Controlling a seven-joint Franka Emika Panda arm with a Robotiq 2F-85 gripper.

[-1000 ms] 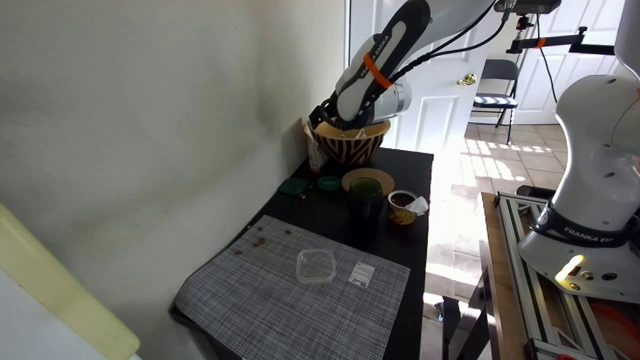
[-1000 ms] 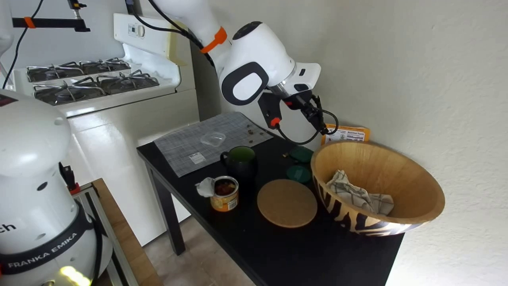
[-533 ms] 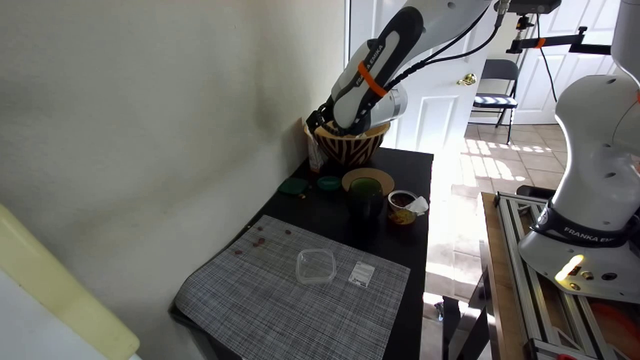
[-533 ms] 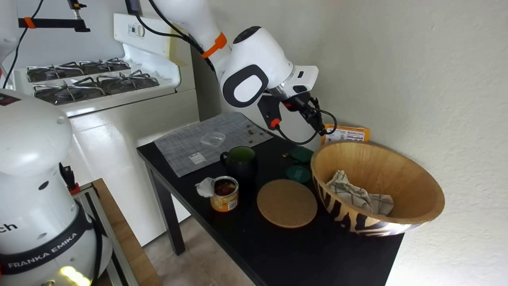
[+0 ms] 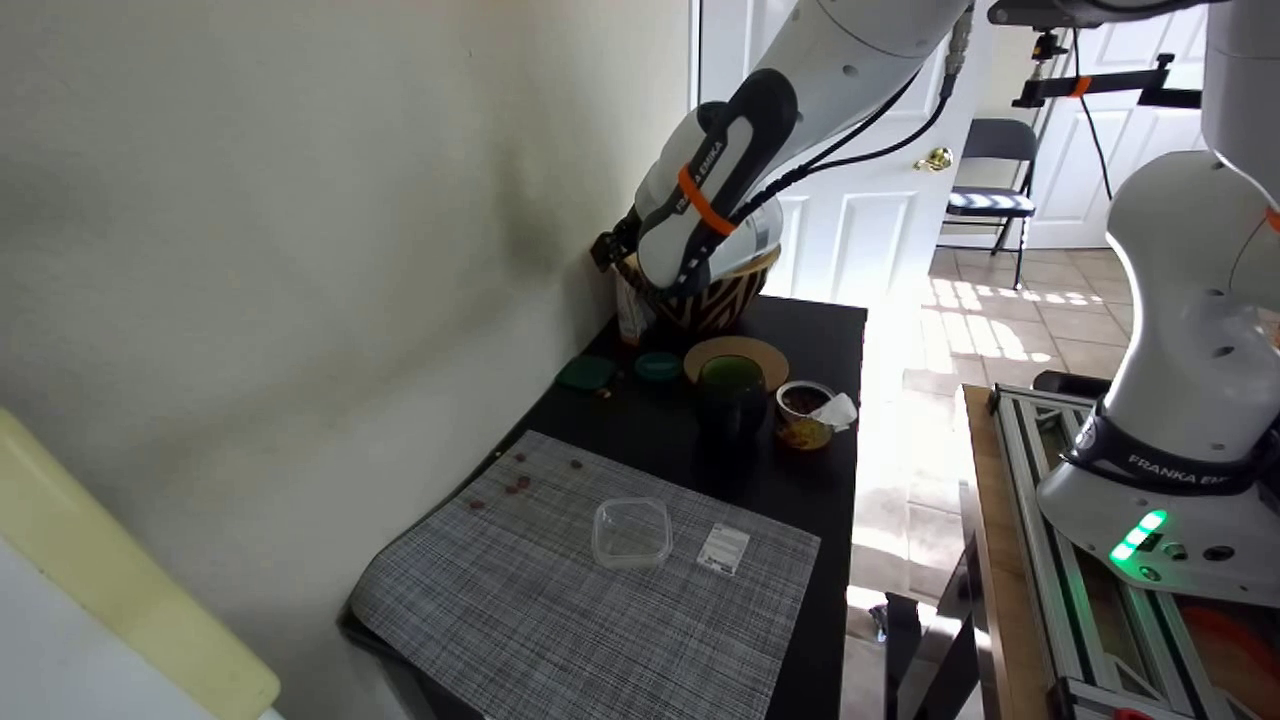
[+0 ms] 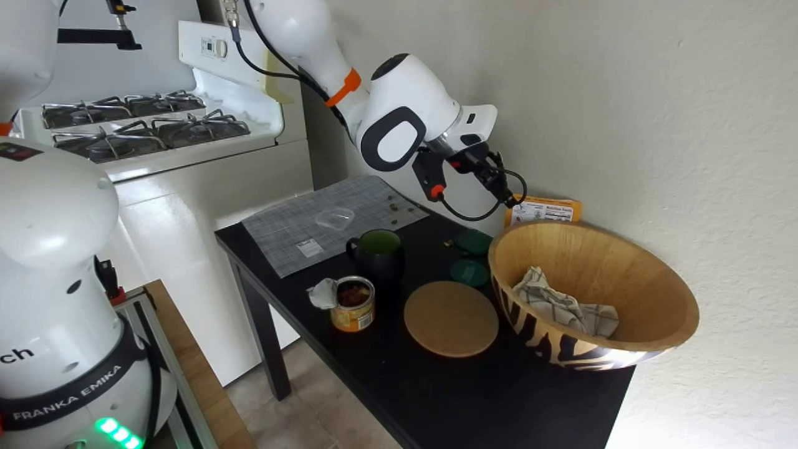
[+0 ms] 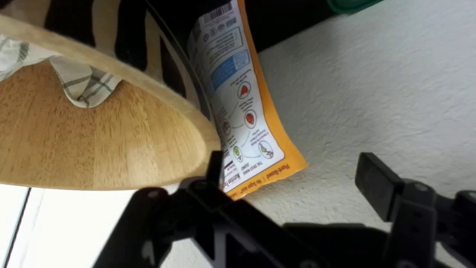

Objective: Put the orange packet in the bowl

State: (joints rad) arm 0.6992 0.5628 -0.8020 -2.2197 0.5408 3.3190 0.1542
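The orange packet [image 7: 247, 111], white-backed with orange edges, stands upright between the bowl and the wall. It also shows in both exterior views [image 5: 629, 312] [image 6: 546, 211]. The bowl [image 7: 163, 93] is large, wooden inside, with dark zigzag stripes outside; it stands on the table in both exterior views [image 5: 715, 305] [image 6: 614, 268]. My gripper [image 7: 295, 174] is open with nothing between its fingers. One finger is close to the bowl's rim and overlaps the packet's top corner in the wrist view; the other is over by the wall. I cannot tell whether either touches. The gripper also appears in an exterior view [image 6: 508, 201].
A checked cloth [image 6: 561, 305] lies in the bowl. The wall [image 7: 372, 93] is close behind the packet. Green lids [image 6: 471, 273], a round tan board [image 6: 451, 319], a dark mug [image 6: 376, 255] and an opened can [image 6: 353, 305] stand nearby. A grey mat [image 5: 600, 620] covers the table's other end.
The arm and gripper have moved toward the wall and slightly lower in an exterior view. The base light has turned from yellow to green. The packet and bowl have not moved.
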